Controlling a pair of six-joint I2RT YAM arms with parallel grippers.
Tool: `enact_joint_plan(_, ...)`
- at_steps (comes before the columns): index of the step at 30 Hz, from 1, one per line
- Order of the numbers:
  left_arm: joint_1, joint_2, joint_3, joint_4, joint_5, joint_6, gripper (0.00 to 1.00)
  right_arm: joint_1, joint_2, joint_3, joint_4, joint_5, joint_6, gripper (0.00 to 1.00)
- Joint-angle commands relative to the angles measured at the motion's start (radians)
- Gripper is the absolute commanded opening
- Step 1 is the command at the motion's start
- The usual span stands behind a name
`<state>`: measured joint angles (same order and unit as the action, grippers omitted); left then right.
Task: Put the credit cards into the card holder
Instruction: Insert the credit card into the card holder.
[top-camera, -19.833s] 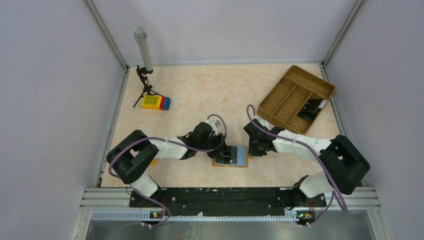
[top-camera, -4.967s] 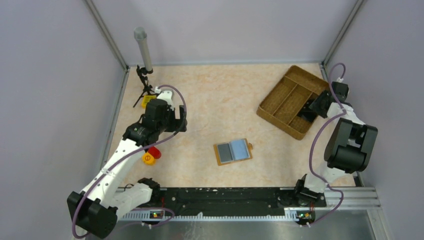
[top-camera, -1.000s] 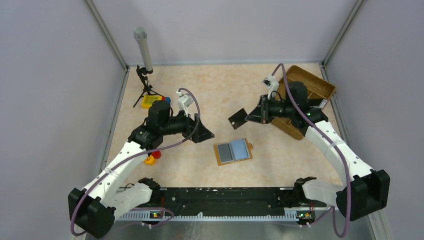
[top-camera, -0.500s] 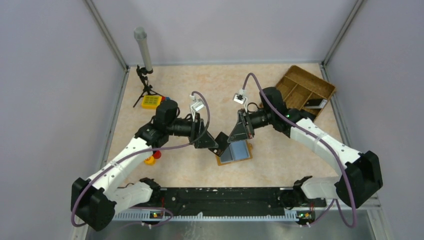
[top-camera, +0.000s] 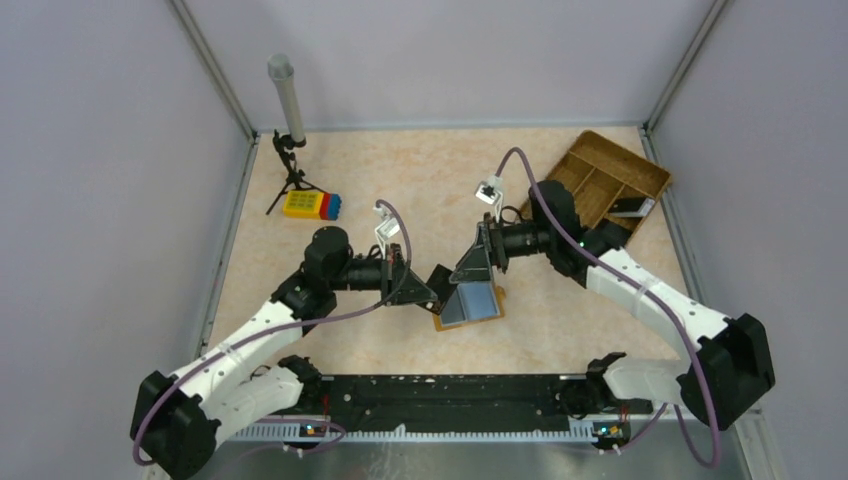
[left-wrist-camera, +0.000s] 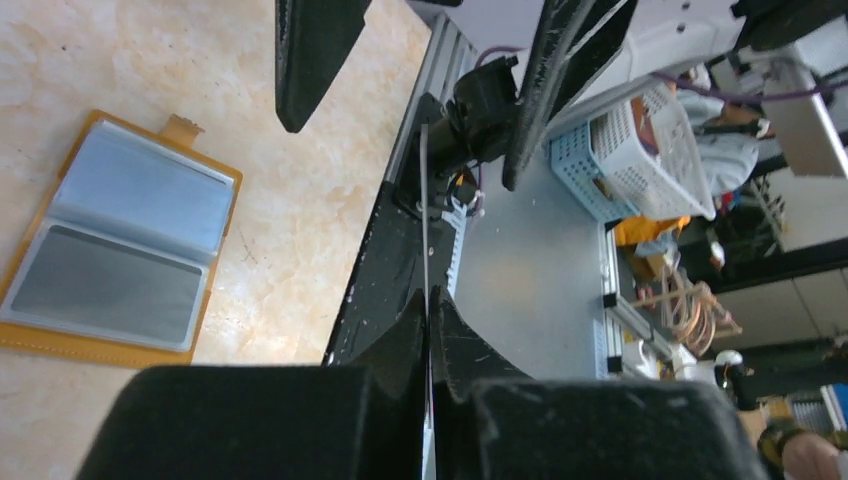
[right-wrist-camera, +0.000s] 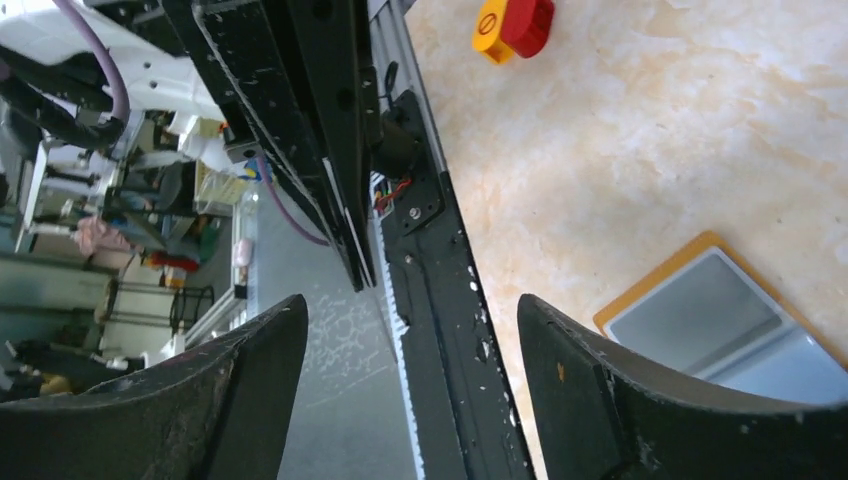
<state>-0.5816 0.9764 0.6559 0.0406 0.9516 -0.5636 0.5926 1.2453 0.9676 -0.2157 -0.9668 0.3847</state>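
Note:
The card holder lies open on the table, orange-tan, with a dark grey credit card in its left pocket and the light blue right pocket empty. Just above its left end my left gripper is shut on a black credit card. In the left wrist view that card shows edge-on as a thin line rising from the closed left gripper. My right gripper faces it from the right, open around the card's other end. The right wrist view shows the right gripper wide apart and the card holder below right.
A brown woven tray at the back right holds another black card. A yellow-red-blue block and a small tripod with a grey cylinder stand at the back left. A red and yellow knob lies near the left arm.
The right arm carried the black card from the tray side to the card holder. My left gripper came in and shut on it, and the right gripper opened.

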Motion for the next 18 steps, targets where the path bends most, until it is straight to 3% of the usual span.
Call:
enact_joint_plan(1, -0.023, -0.111, -0.123, 0.391, -0.212, -0.249, 0.00, 0.006, -0.110, -0.131, 0.350, 0.161, 0.254, 0.74)
enact_joint_plan(5, -0.049, -0.160, -0.219, 0.533, -0.374, -0.346, 0.00, 0.006, -0.161, -0.295, 0.681, 0.239, 0.487, 0.63)
enact_joint_plan(8, -0.061, -0.158, -0.250, 0.600, -0.419, -0.386, 0.00, 0.008, -0.176, -0.373, 0.841, 0.286, 0.588, 0.55)
enact_joint_plan(18, -0.084, -0.140, -0.288, 0.683, -0.467, -0.433, 0.00, 0.038, -0.130, -0.433, 1.076, 0.269, 0.707, 0.39)
